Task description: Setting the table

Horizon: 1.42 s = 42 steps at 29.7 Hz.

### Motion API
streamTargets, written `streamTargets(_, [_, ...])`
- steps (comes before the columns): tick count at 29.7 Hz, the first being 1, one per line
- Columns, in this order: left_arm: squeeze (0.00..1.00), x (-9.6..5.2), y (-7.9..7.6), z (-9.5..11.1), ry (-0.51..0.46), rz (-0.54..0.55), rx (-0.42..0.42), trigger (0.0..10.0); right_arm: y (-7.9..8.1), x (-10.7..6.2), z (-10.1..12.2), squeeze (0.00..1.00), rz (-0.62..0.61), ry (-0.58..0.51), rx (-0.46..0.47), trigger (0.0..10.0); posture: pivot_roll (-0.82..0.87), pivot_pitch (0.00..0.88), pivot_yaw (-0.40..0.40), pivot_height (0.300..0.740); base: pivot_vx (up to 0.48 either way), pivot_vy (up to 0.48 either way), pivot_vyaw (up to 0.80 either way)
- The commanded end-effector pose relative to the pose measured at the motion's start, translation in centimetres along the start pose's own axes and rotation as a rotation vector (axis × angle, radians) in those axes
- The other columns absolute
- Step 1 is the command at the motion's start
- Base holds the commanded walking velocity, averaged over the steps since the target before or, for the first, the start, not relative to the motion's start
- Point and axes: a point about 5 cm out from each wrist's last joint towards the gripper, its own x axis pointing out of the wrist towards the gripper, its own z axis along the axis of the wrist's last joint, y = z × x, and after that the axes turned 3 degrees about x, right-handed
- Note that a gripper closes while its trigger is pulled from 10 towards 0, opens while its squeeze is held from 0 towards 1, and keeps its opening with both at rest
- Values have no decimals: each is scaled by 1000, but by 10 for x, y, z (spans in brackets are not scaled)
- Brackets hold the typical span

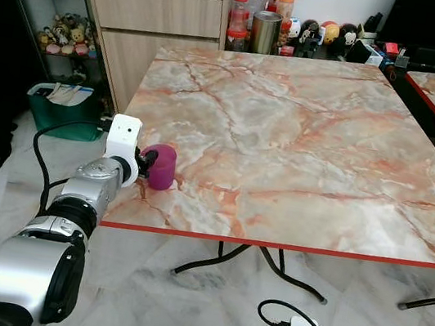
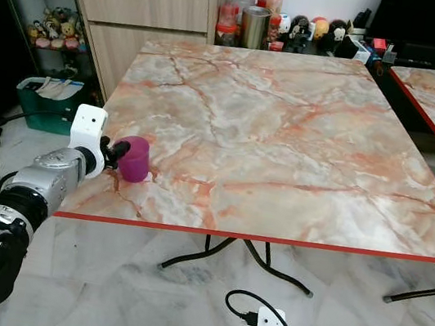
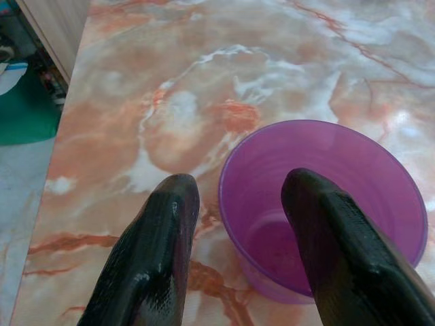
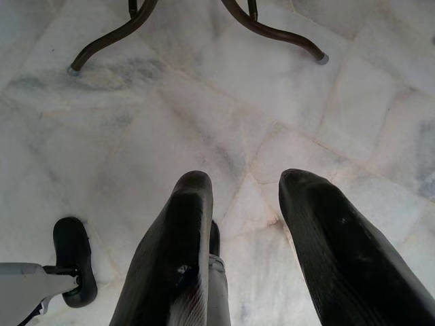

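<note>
**Cup straddled at the surface's near-left corner**

Cup (image 1: 161, 166), purple plastic, stands upright and mouth-up on the marble surface (image 1: 304, 135), close to its near-left corner and just inside the red edge. The left pincer (image 1: 145, 162) reaches in level from the robot's left side, so the cup lies straight ahead of it, its long axis vertical and crosswise to the fingers. In the left wrist view one finger (image 3: 333, 244) sits inside the cup's mouth and the other (image 3: 153, 244) outside the wall, with a gap showing between that outer finger and the cup; the pincer reads as released, spread across the rim and not gripping. My judgement is that the coming move turns on this straddle: closing would pinch the near wall, drawing back would leave the cup where it is.

The right pincer (image 4: 238, 204) hangs low over the floor, spread and holding nothing, well away from the cup.

Whether the inner finger touches the wall I cannot tell; from the head views the wrist hides the contact.
</note>
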Motion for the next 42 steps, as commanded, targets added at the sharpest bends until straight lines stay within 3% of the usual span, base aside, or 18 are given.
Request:
streamTargets(1, [0,0,0,-6,38,-3,14,10000,2,-1,-3,0,4,9,-7,10000,-51,0,66,728,0,0,0])
streamTargets(9, [0,0,-1,-5,42,-7,13,10000,2,-1,-3,0,-1,7,-5,10000,-52,0,66,728,0,0,0])
streamTargets(11, [0,0,-2,-5,44,-11,14,9137,2,-1,-3,0,-1,7,-5,10000,-52,0,66,728,0,0,0])
streamTargets(12, [0,0,-2,-5,47,-13,14,7529,2,-1,-3,0,0,7,-5,10000,-52,0,66,728,0,0,0])
streamTargets(13, [0,0,-2,-5,50,-17,15,7294,2,-1,-3,0,0,7,-4,10000,-52,0,66,728,0,0,0])
streamTargets(14, [0,0,-2,-6,54,-23,19,1608,2,0,-2,0,1,7,-5,10000,-50,0,65,728,0,0,0])
streamTargets(15, [0,0,-2,-6,54,-23,19,1608,2,0,-2,0,1,7,-5,10000,-50,0,65,728,0,0,0])
streamTargets(16, [0,0,-2,-6,55,-28,21,196,2,0,-2,0,2,7,-6,10000,-49,0,65,728,0,0,0])
streamTargets(42, [0,0,-4,-5,47,-42,22,0,2,0,0,0,0,2,-6,10000,-47,0,63,728,0,0,0])
